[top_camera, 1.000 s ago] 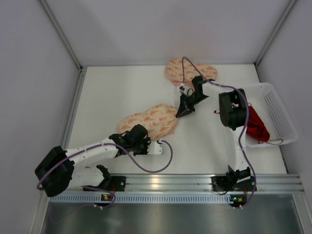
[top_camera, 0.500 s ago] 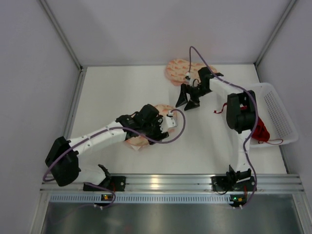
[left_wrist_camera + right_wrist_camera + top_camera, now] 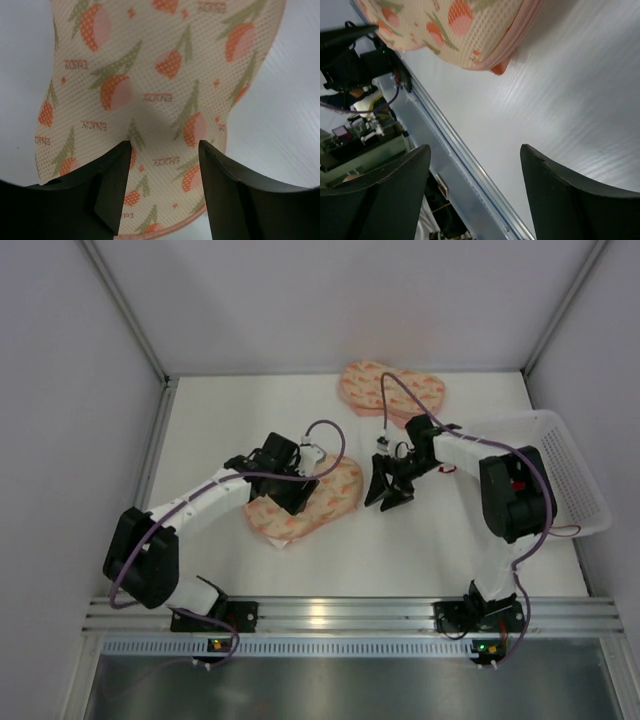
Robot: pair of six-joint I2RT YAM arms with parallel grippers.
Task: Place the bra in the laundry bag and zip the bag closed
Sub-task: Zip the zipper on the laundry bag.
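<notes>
Laundry bag point(image 3: 318, 502) flat on desk point(image 3: 220, 430), centre-left, apparently zipped. Left gripper point(image 3: 164, 147) above it, jaws parted, empty. Right gripper point(image 3: 475, 150) at bag's 3 o'clock, wide open, empty. Bra mostly hidden. Risk: left gripper pinches both padded layers, so bag stays closed.

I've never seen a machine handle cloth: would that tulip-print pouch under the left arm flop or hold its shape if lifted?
Probably light and only partly floppy: the laundry bag looks like padded mesh with a neat curved outline. Its open weave likely grips rather than slips. Lying flat on the table, it shouldn't roll.
</notes>
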